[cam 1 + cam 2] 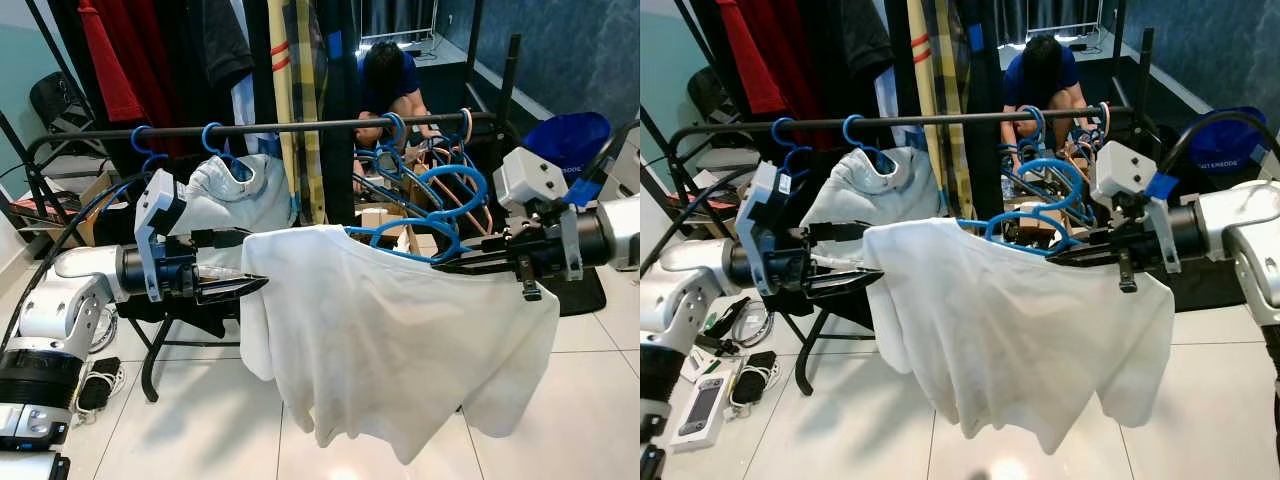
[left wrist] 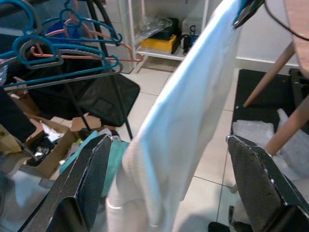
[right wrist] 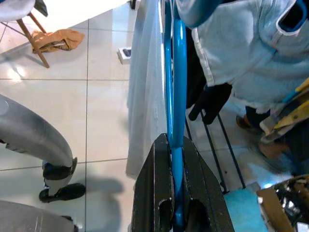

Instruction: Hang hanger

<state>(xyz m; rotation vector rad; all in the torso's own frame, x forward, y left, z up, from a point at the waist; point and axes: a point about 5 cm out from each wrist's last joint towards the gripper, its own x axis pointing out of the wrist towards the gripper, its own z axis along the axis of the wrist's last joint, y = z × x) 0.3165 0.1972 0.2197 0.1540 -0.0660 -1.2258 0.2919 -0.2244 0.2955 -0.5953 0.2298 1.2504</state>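
Both arms reach inward, the right one holding a white shirt on a blue hanger just short of the clothes rail.

Head views: the right pincer points left, clenched on the blue hanger; the left pincer points right at the white shirt, near the rail.
Left wrist view: spread fingers flank the shirt, released.
Right wrist view: fingers pinch the hanger's bar.
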